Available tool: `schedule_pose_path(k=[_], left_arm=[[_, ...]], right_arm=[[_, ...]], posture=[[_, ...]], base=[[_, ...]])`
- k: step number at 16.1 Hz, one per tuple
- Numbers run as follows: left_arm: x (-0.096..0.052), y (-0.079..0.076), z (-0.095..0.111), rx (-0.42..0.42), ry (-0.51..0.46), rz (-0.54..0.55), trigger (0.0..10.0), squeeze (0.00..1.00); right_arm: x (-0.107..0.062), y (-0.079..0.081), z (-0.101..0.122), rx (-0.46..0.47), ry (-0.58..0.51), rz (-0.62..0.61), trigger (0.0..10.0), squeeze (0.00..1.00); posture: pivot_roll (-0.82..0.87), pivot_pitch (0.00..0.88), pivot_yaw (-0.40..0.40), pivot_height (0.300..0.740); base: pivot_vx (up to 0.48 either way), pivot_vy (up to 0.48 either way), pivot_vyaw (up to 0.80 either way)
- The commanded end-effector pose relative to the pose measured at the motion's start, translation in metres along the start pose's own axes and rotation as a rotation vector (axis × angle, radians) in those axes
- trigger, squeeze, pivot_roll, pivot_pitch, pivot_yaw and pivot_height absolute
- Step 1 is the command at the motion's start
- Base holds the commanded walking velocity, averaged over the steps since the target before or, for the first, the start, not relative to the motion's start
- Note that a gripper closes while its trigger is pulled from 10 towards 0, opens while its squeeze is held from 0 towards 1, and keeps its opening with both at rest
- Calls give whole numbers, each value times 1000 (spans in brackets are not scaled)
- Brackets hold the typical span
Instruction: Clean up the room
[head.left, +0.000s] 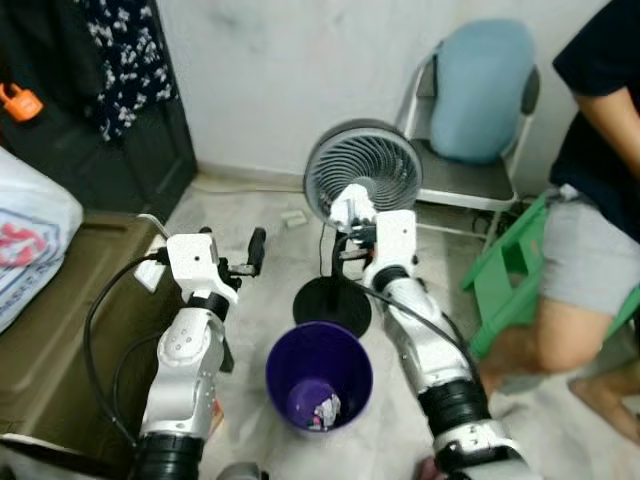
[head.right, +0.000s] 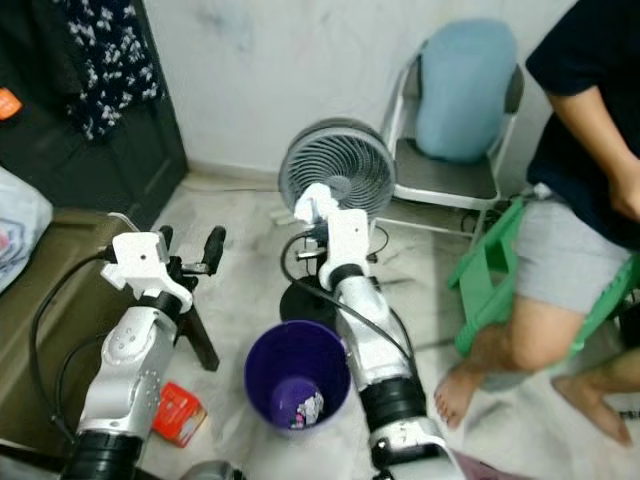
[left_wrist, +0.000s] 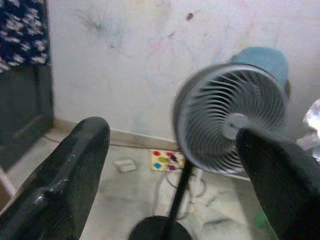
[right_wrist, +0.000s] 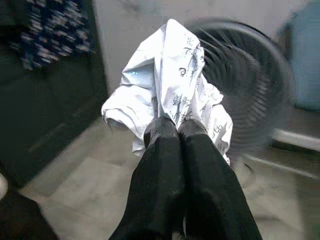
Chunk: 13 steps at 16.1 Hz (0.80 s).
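Ahead, a person sits at the right on a green stool, next to a folding chair that carries a blue cushion against the pale wall. On the left lies a brown case with a white bag on it, and behind that stands a dark cabinet draped with a flowered cloth. A grey fan on a black stand rises in the middle of the floor. Just in front of its round base stands a purple bin, upright and open at the top, with a little rubbish lying at the bottom. The right gripper is raised in front of the fan's grille, above and beyond the bin, its two black fingers pressed together on a crumpled sheet of white paper with printed writing. The paper stands up from the fingertips, its long axis running on in line with the fingers and its narrow end pointing away from them, with folds spilling to either side. The left gripper hovers to the left of the fan at about the same height, fingers spread wide apart with nothing between them. A small red packet lies on the floor beside the left arm, left of the bin.
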<state>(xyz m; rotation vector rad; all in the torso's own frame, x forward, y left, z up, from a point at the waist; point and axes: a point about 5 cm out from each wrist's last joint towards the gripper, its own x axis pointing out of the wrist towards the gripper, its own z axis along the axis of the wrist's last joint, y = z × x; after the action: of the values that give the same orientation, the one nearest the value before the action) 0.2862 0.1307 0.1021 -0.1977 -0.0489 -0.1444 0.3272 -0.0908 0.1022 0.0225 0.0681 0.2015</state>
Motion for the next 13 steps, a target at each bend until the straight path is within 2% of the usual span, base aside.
schedule_pose_path(k=[1, 3, 4, 6, 8, 9, 11, 12, 13], left_arm=[[-2, -4, -1, 23, 14, -27, 10000, 0], [-7, -2, -2, 53, 27, -70, 10000, 0], [-12, 2, -2, 110, 44, -115, 10000, 0], [-25, 16, -4, 200, 88, -193, 10000, 0], [-35, 25, -5, 253, 118, -218, 10000, 0], [-47, 33, -6, 311, 146, -250, 10000, 0], [-60, 35, -7, 390, 166, -330, 10000, 0], [-68, 31, -7, 412, 174, -394, 10000, 0], [-70, 30, -6, 413, 176, -411, 10000, 0]], right_arm=[[-1, -8, -12, 27, 78, -51, 10000, 0], [-3, -15, -29, 86, 194, -128, 10000, 0], [-5, -22, -38, 60, 250, -175, 10000, 0], [-5, -25, -46, 88, 306, -219, 10000, 0], [-4, -22, -47, 83, 312, -214, 10000, 0], [-3, -19, -50, 79, 328, -214, 10000, 0], [-3, -18, -52, 82, 334, -220, 10000, 0], [-4, -17, -55, 87, 342, -223, 10000, 0], [-4, -16, -56, 89, 345, -223, 10000, 0]], posture=[[82, 0, -25, 740], [95, 0, -23, 740], [108, 0, -23, 740], [133, 0, -24, 740], [148, 0, -22, 740], [157, 0, -20, 740], [167, 0, -16, 740], [180, 0, -10, 740], [183, 0, -8, 740]], base=[[0, 0, 0], [0, 0, 0], [0, 0, 0], [0, 0, 0], [0, 0, 0], [0, 0, 0], [0, 0, 0], [0, 0, 0], [0, 0, 0]])
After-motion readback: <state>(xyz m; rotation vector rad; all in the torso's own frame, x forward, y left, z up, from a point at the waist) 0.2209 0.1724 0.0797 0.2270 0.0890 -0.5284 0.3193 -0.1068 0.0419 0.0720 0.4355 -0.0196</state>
